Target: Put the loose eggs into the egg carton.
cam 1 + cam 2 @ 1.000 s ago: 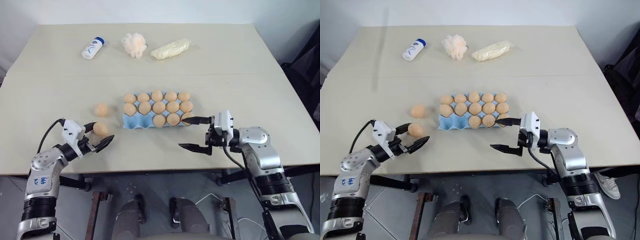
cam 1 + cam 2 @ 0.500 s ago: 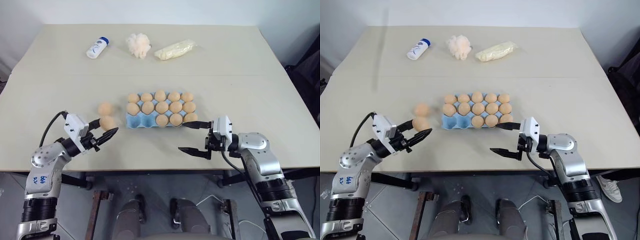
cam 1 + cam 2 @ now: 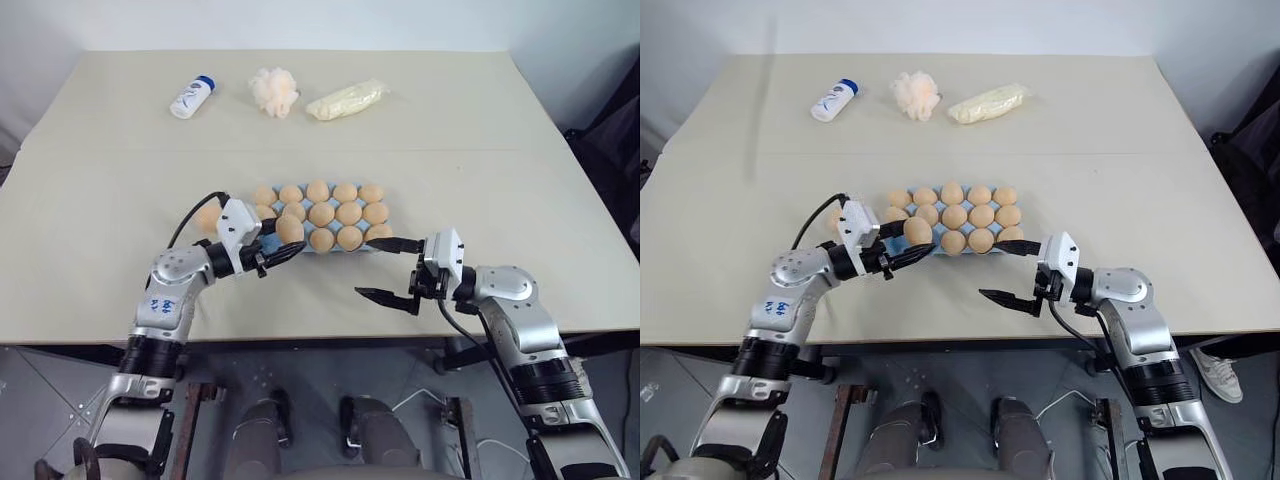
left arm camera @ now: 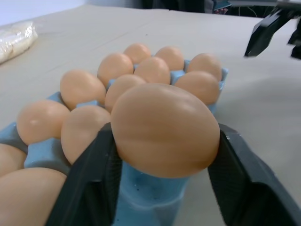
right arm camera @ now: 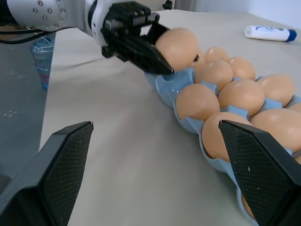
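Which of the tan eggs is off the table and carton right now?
The tan-orange egg clamped between the left gripper's black fingers, over the light blue moulded carton's near-left corner. The rest sit in cups, except one loose on the table.

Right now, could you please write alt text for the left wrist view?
Two black gripper fingers clamp a smooth tan-orange egg just above the near corner of a light blue moulded egg carton already crowded with matching eggs. Beyond it lies the beige tabletop, with the other gripper open at the far edge.

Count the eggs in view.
15. Thirteen fill the egg carton: rows of five, five, three. The held egg sits in the left gripper above the carton's front-left corner; the loose egg lies left of it, partly hidden.
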Robot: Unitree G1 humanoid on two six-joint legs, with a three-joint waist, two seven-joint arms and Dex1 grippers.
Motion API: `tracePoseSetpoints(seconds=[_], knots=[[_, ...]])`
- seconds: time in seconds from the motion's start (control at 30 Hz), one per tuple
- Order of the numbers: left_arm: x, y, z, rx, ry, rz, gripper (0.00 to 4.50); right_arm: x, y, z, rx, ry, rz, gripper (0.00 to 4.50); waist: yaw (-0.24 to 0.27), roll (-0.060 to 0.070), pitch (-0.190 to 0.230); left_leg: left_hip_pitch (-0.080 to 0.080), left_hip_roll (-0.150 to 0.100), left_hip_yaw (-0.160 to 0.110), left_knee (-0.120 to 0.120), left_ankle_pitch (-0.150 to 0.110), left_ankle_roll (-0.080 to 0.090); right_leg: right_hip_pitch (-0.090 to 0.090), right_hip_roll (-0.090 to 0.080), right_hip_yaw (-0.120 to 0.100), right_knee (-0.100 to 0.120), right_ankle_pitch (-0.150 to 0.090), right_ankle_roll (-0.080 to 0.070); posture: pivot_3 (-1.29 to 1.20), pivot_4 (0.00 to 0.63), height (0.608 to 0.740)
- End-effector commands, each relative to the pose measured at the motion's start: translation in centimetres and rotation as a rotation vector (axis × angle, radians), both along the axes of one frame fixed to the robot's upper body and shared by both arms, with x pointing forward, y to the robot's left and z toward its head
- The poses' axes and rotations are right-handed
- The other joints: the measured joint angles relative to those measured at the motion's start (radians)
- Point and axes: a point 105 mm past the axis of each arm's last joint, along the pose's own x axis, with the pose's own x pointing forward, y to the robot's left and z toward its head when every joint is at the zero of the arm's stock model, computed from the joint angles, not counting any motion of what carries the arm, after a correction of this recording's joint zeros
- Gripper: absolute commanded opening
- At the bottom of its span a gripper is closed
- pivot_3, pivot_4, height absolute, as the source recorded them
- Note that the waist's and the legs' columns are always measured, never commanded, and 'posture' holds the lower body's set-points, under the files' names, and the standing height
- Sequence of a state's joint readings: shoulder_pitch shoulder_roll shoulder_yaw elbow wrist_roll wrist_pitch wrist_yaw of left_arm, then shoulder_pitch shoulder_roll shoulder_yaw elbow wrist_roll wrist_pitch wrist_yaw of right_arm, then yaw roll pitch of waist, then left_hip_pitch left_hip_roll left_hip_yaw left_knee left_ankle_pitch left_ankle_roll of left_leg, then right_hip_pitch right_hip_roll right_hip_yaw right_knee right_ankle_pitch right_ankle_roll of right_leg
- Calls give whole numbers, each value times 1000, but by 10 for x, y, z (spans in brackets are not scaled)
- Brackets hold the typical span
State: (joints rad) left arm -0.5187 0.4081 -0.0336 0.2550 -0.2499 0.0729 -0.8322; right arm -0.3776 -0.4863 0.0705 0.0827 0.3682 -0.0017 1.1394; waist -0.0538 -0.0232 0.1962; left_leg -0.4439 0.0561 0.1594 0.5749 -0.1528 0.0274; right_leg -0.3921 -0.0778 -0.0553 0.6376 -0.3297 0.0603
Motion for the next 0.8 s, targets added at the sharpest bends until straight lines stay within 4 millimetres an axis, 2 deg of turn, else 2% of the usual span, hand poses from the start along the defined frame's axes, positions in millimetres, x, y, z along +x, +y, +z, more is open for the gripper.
tracePoseSetpoints(seconds=[0.03,0.1,0.13,0.23,0.3,0.37,0.53,0.57,0.7,0.8], knots=[[1,1,12,-4,-62,-2,3788,-3,1,15,23,-66,-1,4500,0,0,0,0,0,0,1,0,0,0,0,0,1,0,0,0,150,740],[-1,5,15,-7,-76,4,4430,-4,1,15,23,-67,-1,4500,-1,0,0,0,0,0,2,0,0,0,0,0,2,0,0,0,150,740],[-2,8,17,-7,-86,12,4474,-4,1,15,24,-66,-3,4500,-1,0,0,0,0,0,3,0,0,0,0,0,3,0,0,0,150,740],[-19,48,22,-13,-101,82,4474,-4,0,13,27,-59,-6,4500,-9,0,0,1,0,0,3,0,0,0,0,1,5,0,0,0,150,740],[-27,65,22,-4,-93,118,4474,-4,0,12,28,-56,-3,4500,-15,0,0,1,1,0,1,0,0,0,0,2,5,-1,-2,0,150,740],[-36,81,19,-6,-60,146,4474,-4,0,12,28,-54,-1,4500,-9,0,0,1,2,0,1,1,-1,-2,0,1,6,-2,-4,0,150,740],[-59,140,6,9,-22,365,4474,-1,2,11,29,-52,10,4500,-6,0,0,1,2,-1,0,0,-1,-1,0,1,4,-4,-7,0,150,740],[-62,147,3,19,-20,397,4474,0,3,11,30,-53,12,4500,-6,0,0,1,2,-1,0,0,-1,-1,0,1,3,-7,-12,0,150,740],[-70,167,-9,11,4,505,4474,2,4,11,29,-55,20,4500,-3,0,0,0,2,-1,-2,0,-1,-2,0,1,-2,-8,-16,0,150,740],[-71,167,-12,-17,16,526,4474,4,5,12,27,-58,26,4500,-2,-1,0,-1,2,4,-14,0,-1,-2,-1,1,-15,-3,-17,0,150,740]])
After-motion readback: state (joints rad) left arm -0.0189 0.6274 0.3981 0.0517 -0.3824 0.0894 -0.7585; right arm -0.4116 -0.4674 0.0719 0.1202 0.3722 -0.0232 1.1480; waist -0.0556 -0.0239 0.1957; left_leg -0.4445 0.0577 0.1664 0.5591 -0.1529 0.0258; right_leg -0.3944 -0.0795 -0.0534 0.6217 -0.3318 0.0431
